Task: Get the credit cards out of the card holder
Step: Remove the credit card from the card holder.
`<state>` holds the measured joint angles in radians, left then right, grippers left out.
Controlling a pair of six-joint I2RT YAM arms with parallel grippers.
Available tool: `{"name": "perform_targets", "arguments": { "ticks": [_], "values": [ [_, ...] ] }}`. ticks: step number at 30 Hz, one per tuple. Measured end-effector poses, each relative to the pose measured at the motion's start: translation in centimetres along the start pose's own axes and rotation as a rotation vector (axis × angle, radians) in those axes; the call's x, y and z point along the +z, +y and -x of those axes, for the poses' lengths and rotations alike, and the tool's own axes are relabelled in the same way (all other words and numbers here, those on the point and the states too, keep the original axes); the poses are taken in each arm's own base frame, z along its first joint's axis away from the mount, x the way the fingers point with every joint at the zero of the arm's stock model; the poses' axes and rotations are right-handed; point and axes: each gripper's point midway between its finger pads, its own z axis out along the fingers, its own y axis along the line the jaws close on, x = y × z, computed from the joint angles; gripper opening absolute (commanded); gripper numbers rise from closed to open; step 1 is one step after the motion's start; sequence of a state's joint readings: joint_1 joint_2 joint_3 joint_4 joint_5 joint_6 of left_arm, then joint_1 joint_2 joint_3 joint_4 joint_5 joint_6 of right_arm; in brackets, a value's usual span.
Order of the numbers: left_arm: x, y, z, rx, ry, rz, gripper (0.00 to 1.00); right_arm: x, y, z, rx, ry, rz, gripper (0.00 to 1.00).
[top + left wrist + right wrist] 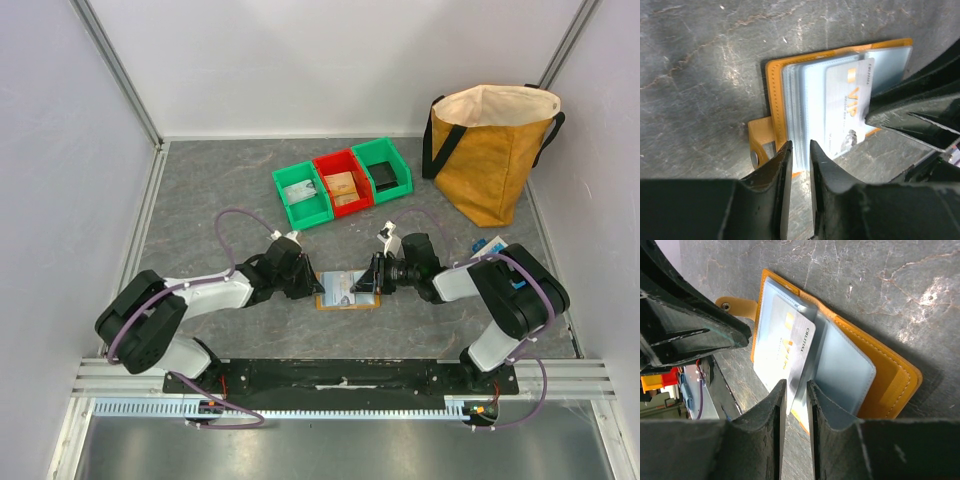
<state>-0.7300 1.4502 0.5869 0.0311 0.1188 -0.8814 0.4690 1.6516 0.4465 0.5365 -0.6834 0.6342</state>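
Grey table (220, 190): card holder (897, 380) open, long axis left-right — left fingers (775, 172) slightly open at it, right fingers (771, 412) at its credit card (795, 347).

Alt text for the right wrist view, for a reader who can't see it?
The right gripper is slightly open at the lower edge of a greyish-white credit card. The card sticks partway out of a pale blue sleeve in the open tan-orange card holder. The holder lies flat on a grey stone-patterned table.
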Motion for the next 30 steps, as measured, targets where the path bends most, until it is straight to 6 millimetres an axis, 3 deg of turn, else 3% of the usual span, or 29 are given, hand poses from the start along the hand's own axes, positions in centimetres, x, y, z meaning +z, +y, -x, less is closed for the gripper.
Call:
{"name": "perform_targets", "arguments": {
  "ticks": [6,11,19,24,26,30],
  "values": [
    [-1.1,-1.5,0.5,0.006,-0.002,-0.044,0.27,0.0,0.0,0.1,0.002,-0.002,0.002,0.31],
    [-1.0,-3.5,1.4,0.014,-0.003,-0.086,0.20,0.1,0.0,0.1,0.001,-0.005,0.005,0.31],
    [1.1,-1.5,-0.1,0.006,0.062,-0.019,0.13,0.2,0.1,0.2,0.014,-0.007,0.016,0.31],
    [1.4,-1.7,-0.3,0.006,0.066,-0.039,0.11,0.4,0.2,0.2,0.021,-0.005,0.025,0.30],
    [1.5,-1.9,-0.3,0.008,0.064,-0.050,0.11,0.4,0.2,0.2,0.022,-0.006,0.030,0.27],
    [1.7,-1.9,-0.3,0.008,0.062,-0.064,0.10,0.6,0.2,0.2,0.034,-0.005,0.035,0.09]
  ]
}}
